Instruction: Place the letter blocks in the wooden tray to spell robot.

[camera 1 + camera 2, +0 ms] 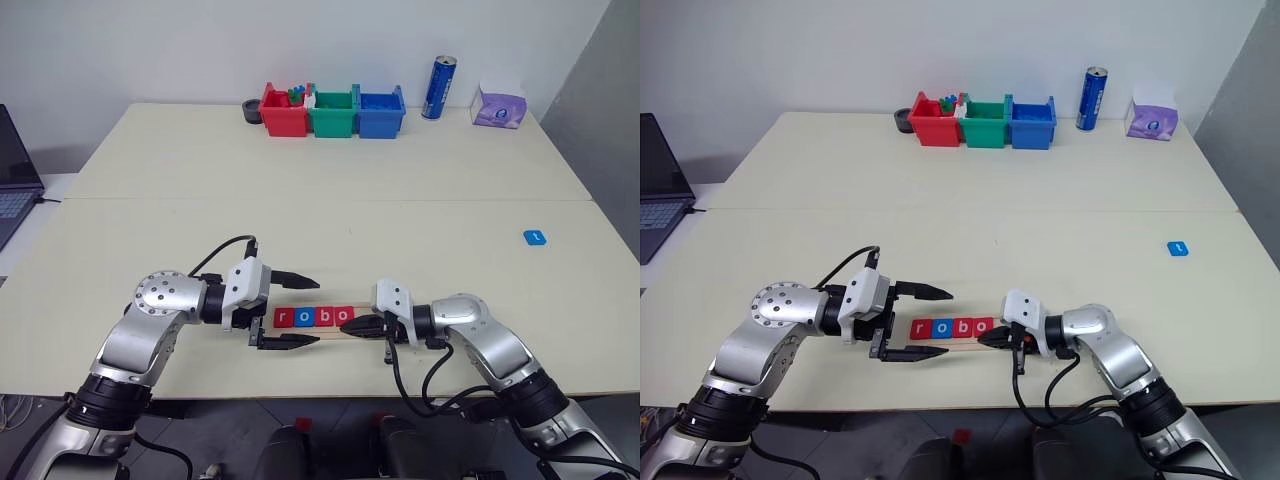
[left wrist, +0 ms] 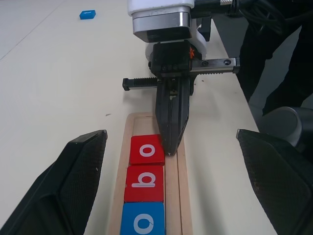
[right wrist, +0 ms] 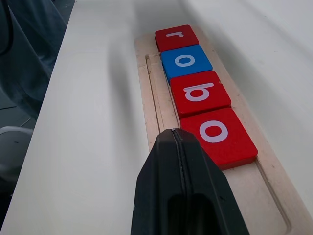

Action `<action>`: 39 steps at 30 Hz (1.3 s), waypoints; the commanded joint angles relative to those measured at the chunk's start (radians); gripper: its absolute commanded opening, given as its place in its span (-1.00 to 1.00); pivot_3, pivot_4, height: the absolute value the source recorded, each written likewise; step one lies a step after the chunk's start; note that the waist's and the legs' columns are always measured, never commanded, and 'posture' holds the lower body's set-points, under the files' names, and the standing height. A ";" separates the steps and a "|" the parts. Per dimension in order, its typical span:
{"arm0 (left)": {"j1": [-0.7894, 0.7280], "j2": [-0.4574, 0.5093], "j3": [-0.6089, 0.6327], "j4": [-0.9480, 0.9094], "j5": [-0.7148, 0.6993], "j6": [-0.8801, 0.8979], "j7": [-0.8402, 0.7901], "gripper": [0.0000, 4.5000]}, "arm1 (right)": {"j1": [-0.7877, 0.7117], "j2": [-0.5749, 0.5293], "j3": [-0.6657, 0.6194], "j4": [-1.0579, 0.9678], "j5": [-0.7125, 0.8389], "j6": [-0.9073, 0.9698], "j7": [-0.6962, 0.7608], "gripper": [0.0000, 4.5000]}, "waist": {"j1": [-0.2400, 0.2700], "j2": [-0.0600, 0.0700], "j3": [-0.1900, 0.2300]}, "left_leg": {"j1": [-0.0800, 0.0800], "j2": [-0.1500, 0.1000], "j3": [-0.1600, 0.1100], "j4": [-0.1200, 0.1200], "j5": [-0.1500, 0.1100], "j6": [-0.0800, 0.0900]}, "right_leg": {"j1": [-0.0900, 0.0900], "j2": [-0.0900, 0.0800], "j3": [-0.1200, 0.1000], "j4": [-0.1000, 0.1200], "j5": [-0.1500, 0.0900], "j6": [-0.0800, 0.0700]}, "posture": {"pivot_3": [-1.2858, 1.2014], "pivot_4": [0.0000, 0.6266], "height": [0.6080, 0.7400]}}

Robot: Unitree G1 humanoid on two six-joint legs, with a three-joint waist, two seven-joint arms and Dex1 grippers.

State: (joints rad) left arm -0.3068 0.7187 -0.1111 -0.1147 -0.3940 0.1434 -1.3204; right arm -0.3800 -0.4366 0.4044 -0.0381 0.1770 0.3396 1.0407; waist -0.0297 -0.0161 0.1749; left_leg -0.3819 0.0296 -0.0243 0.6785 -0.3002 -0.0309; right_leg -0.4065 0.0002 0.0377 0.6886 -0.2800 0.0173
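Right claw (image 1: 352, 326) clenched empty, tip beside the last red square "o" tile (image 3: 215, 134) in the long pale wooden tray (image 3: 266, 183). Left claw (image 1: 291, 312) released, straddling the tray's "r" end. Blue square tile (image 1: 535, 237) lies well apart on the desk (image 1: 400, 230).

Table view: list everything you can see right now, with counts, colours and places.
Pale wooden tray: one, near table edge.
Square letter tiles: four in tray, red r, blue o, red b, red o.
Blue tile: one, loose, far right.
Plastic bins: three, red, green, blue, far edge.
Blue can: one, beside bins.
Purple tissue pack: one, far right corner.
Laptop: one, left edge.
Left gripper: open, at tray's left end.
Right gripper: shut, at tray's right end.
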 commanded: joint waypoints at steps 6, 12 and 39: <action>-0.015 -0.001 0.016 -0.011 -0.007 -0.020 -0.002 1.00 | -0.006 -0.031 -0.070 -0.091 0.100 0.084 0.041 -0.99 | 0.000 0.000 0.000 | 0.000 0.000 0.000 0.000 0.000 0.000 | 0.000 0.000 0.000 0.000 0.000 0.000 | 0.03 -0.52 1.00; -0.017 -0.010 0.018 -0.016 -0.008 -0.020 0.011 1.00 | -0.002 -0.094 -0.214 -0.208 0.199 0.219 -0.007 -0.99 | 0.001 0.000 0.000 | 0.000 0.000 0.000 0.000 0.000 0.000 | 0.000 0.000 0.000 0.000 0.000 0.000 | 0.03 -0.52 1.00; -0.394 -0.509 -0.205 0.224 0.226 0.048 0.400 1.00 | 0.002 -0.213 -0.722 0.218 -0.038 0.135 -0.710 0.99 | -0.001 -0.001 0.000 | 0.000 -0.002 0.003 0.000 0.000 0.000 | 0.001 0.000 0.004 0.000 0.001 0.001 | 0.03 -0.52 1.00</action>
State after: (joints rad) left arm -0.6743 0.2201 -0.3137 0.1057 -0.1789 0.1941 -0.9396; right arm -0.3425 -0.6297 -0.2950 0.1519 0.1515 0.5185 0.3509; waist -0.0311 -0.0168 0.1747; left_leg -0.3814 0.0276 -0.0211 0.6786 -0.3001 -0.0308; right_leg -0.4059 0.0003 0.0423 0.6884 -0.2793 0.0183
